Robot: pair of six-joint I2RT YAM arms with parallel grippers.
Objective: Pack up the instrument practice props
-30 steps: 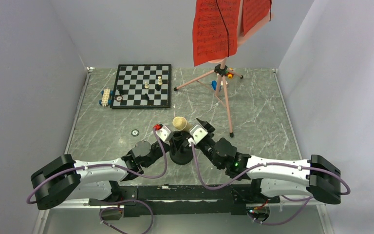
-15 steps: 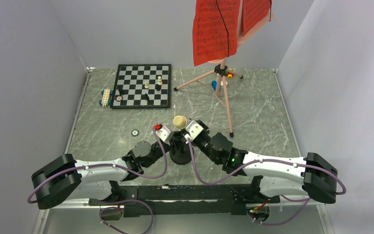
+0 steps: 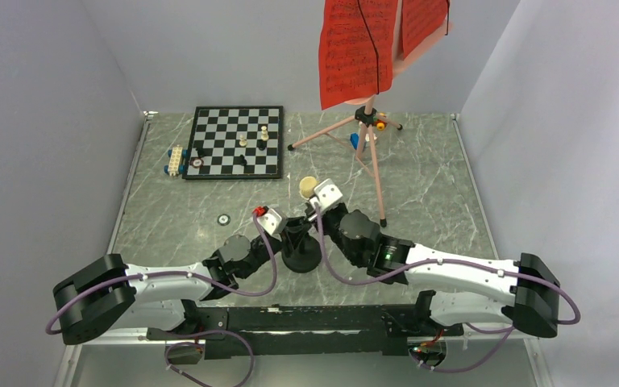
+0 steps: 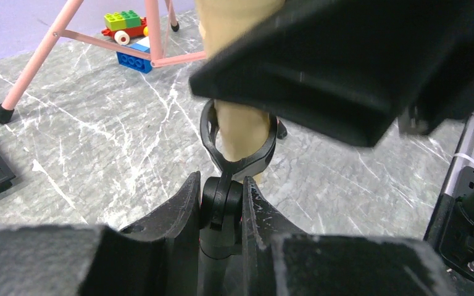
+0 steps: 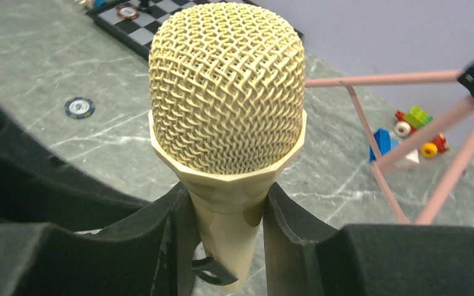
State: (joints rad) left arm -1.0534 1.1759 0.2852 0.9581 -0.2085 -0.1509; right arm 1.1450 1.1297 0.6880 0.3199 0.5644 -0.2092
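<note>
**Both grippers holding the microphone set**

The right gripper (image 5: 228, 206) is pinching the cream microphone (image 5: 227, 92) by its handle just below the lattice head. Its jaws are partly open, with both fingers pressing the handle's sides. The left gripper (image 4: 221, 192) is clamping the post of the black stand (image 4: 247, 161) under its clip, jaws narrowly apart.

The microphone is sitting in that clip, near the front edge of the table (image 3: 427, 201), between the two arms. The pink music stand (image 3: 375, 169) is standing at the back right, carrying red sheet-music pages (image 3: 356, 52) whose printed notes are too small to read. A chessboard (image 3: 234, 143) is lying at the back left, and toy bricks (image 4: 128, 43) are lying by the tripod legs.
</note>
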